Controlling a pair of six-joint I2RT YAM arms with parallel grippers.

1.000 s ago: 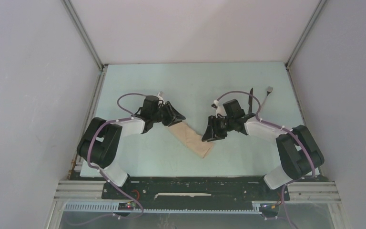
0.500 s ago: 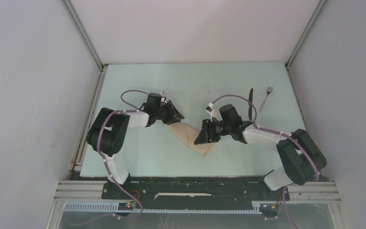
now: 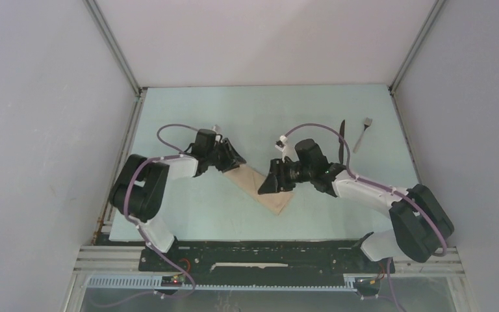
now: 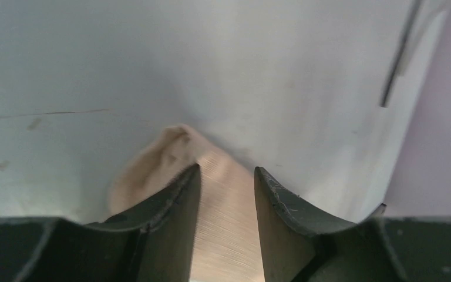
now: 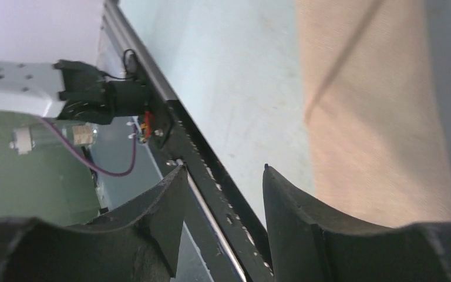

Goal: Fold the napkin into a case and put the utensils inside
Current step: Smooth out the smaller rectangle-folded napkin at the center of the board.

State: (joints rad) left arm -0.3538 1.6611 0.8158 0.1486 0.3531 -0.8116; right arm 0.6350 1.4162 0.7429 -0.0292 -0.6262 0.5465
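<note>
Top view: the pale green counter [image 3: 188, 208] is sitting inside plain white walls [image 3: 266, 39]. The soft tan napkin [image 3: 269, 203], folded to a bent strip, is lying at centre. My left gripper [image 3: 236, 159] is bearing on its far end and my right gripper [image 3: 264, 188] is covering its bend. The black knife [image 3: 342, 140] and grey fork [image 3: 362, 133] are lying far right, well apart from it.

Left wrist: my left gripper [image 4: 226, 174] is standing narrowly parted over the cloth, pinching nothing visible.

Right wrist: my right gripper [image 5: 223, 176] is half open and empty above the napkin.
</note>
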